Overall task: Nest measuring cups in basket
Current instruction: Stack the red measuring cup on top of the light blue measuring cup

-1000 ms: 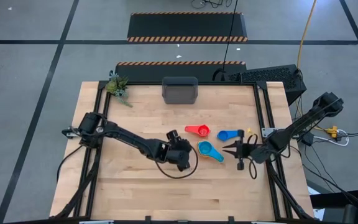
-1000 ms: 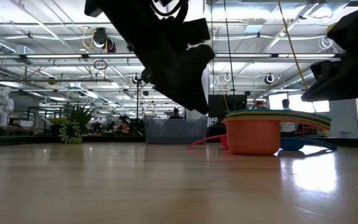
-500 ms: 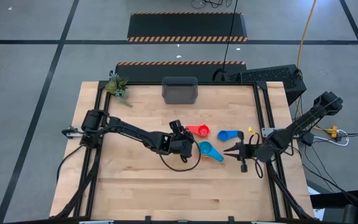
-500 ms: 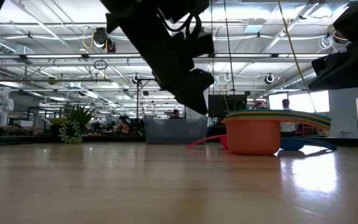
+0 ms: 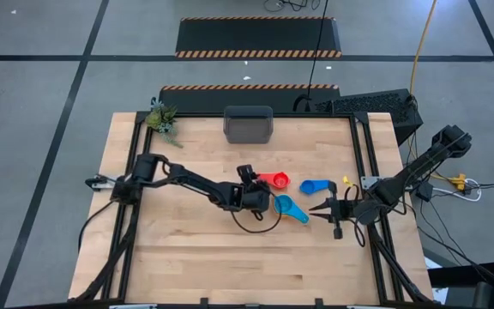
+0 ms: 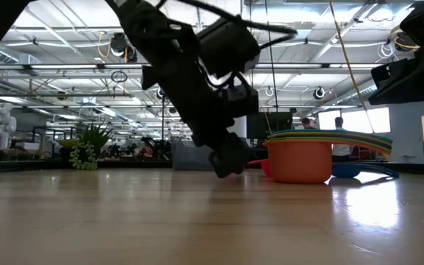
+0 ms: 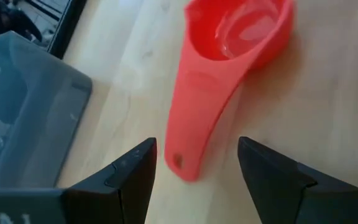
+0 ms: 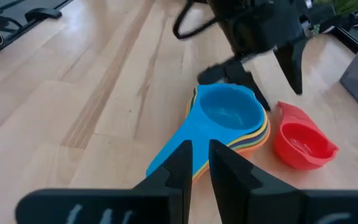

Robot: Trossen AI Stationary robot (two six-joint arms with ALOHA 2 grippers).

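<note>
1. The wooden table (image 5: 195, 249) fills the middle of the room, with both dark arms reaching in from its two sides.
2. The left arm stretches from the left edge toward the centre. Its left gripper (image 7: 194, 165) is low over the tabletop with its fingers spread apart, one on either side of the handle end of the red cup, not touching it.
3. The right arm comes in from the right edge. Its right gripper (image 5: 320, 207) hovers higher than the stacked cups, off to their right, fingers nearly together with a narrow gap; the cyan cup's handle lies below the fingers, not in that gap.
4. The dark grey basket (image 5: 248, 125) stands at the far edge of the table, well apart from all the cups, with nothing visible inside.
5. A small green plant (image 5: 162, 119) sits near the far left corner.
6. A stack of nested cups (image 6: 309, 151) rests near the table's centre, orange at the bottom and the cyan cup (image 8: 225, 112) on top.
7. The red cup (image 7: 235, 43) lies alone just beside the stack, open side up.
8. A blue cup (image 5: 315, 186) lies separately, near the right gripper.
</note>
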